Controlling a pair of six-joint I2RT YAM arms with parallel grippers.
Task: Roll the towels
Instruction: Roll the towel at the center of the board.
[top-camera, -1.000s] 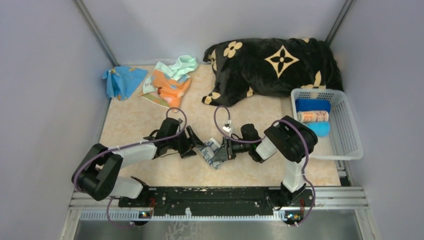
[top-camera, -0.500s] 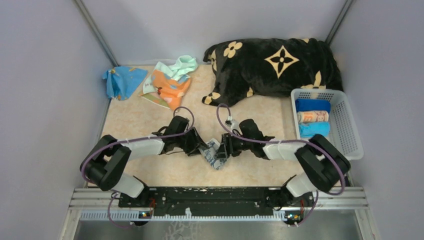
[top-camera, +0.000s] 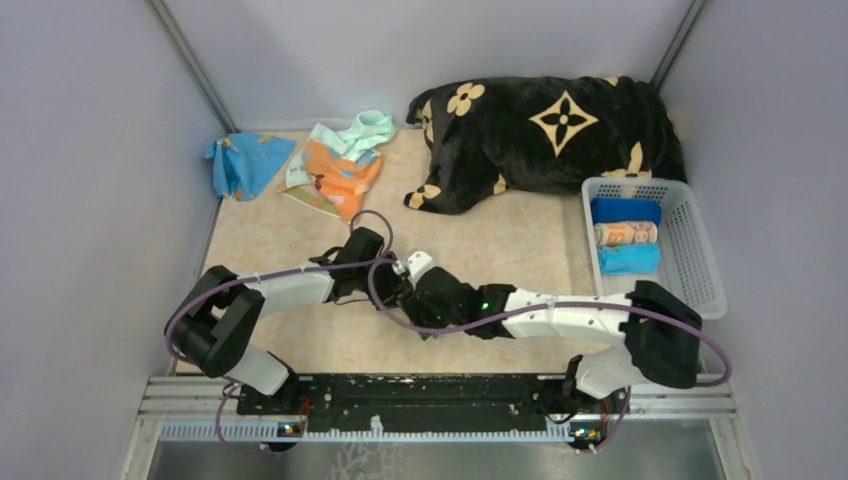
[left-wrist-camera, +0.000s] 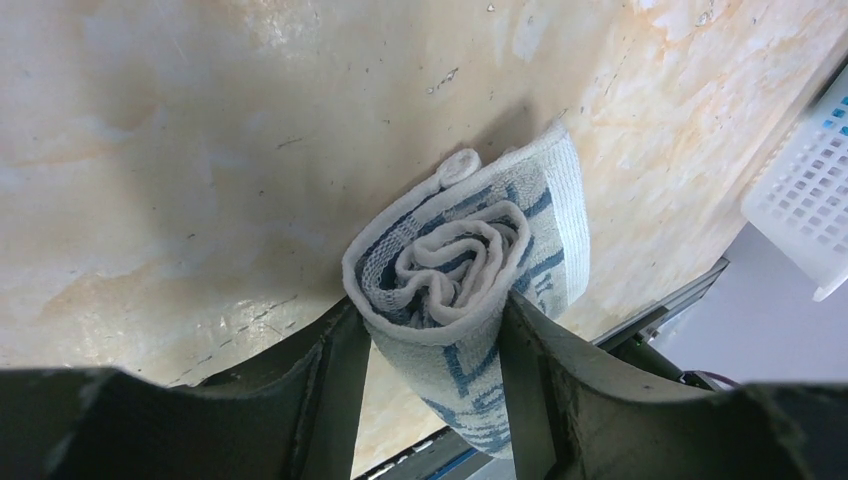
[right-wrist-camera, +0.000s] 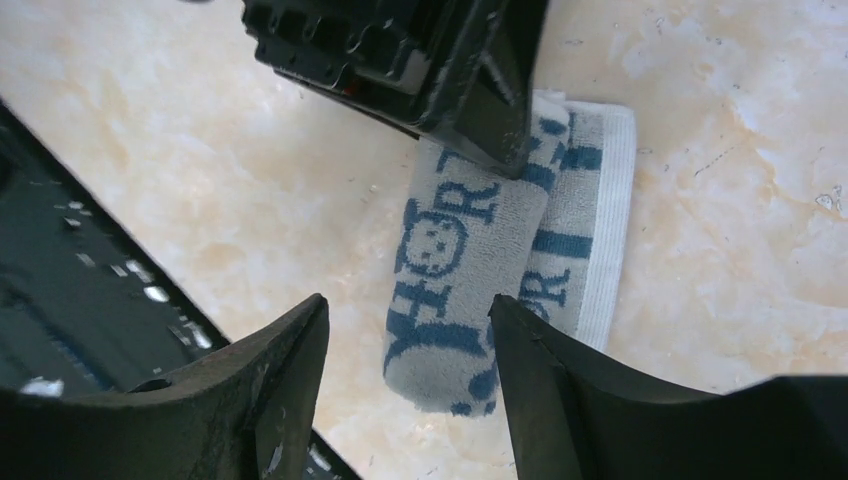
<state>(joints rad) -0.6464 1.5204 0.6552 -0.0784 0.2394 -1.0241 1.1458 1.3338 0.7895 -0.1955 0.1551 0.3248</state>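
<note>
A grey-blue patterned towel (left-wrist-camera: 470, 240), rolled up, lies on the table near the front edge. My left gripper (left-wrist-camera: 430, 310) is shut on one end of the roll, with both fingers pressed against its sides. From above, my right gripper (right-wrist-camera: 405, 310) hangs open over the other end of the roll (right-wrist-camera: 450, 290), one finger to its left and the other over its right side. In the top view both grippers meet at the table's middle front, left (top-camera: 396, 288) and right (top-camera: 418, 295), and hide the roll. Loose mint green (top-camera: 367, 128) and orange (top-camera: 340, 175) towels lie at the back left.
A crumpled blue cloth (top-camera: 245, 160) lies in the back left corner. The big black flower-print blanket (top-camera: 550, 130) fills the back right. A white basket (top-camera: 703, 270) on the right holds three rolled towels (top-camera: 625, 234). The right arm stretches across the front.
The right gripper has risen and turned over the roll and its jaws have opened wider. The left gripper has narrowed onto the roll's end.
</note>
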